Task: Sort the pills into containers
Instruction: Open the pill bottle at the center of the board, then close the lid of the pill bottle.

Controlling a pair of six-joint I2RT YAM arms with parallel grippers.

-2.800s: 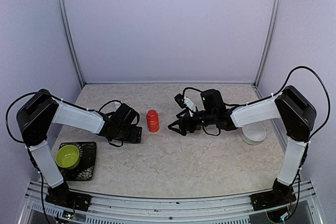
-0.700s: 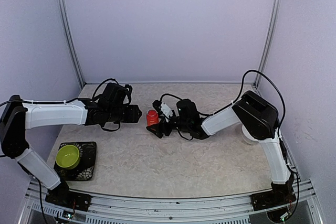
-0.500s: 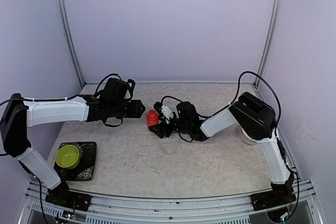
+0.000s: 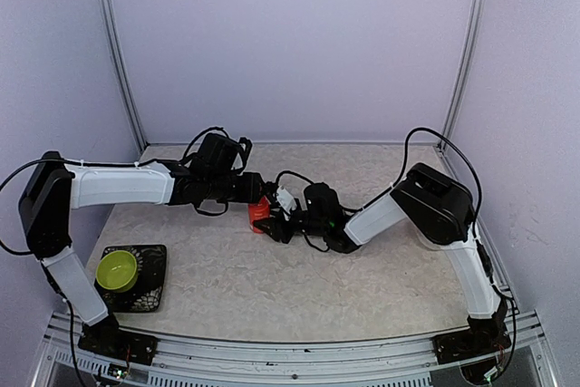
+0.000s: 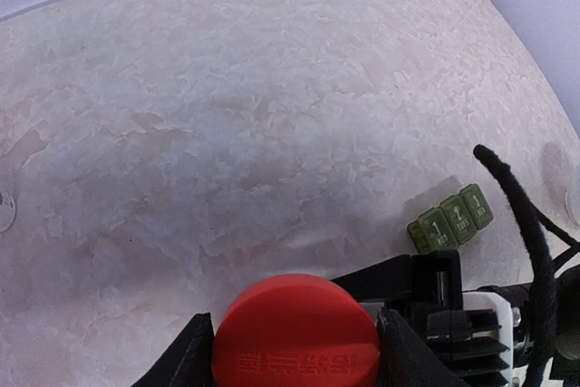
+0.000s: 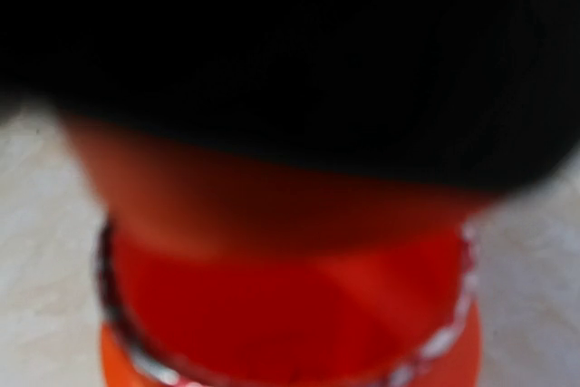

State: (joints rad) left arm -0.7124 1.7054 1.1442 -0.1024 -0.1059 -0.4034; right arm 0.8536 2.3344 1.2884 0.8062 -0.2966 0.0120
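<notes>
Beige mottled table (image 4: 272, 287): red bottle (image 4: 259, 213), green pill box (image 5: 450, 219), black tray (image 4: 154, 266) near-left.

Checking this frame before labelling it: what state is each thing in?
red bottle: capped, between both grippers.
pill box: three lids shut.
lime-green bowl: upright on black mat.
left gripper: straddles the cap; grip unclear.
right gripper: at bottle body; grip unclear.

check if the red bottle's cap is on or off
On. The red cap sits on the red bottle inside the left pincer; right wrist view shows it seated too.
</notes>
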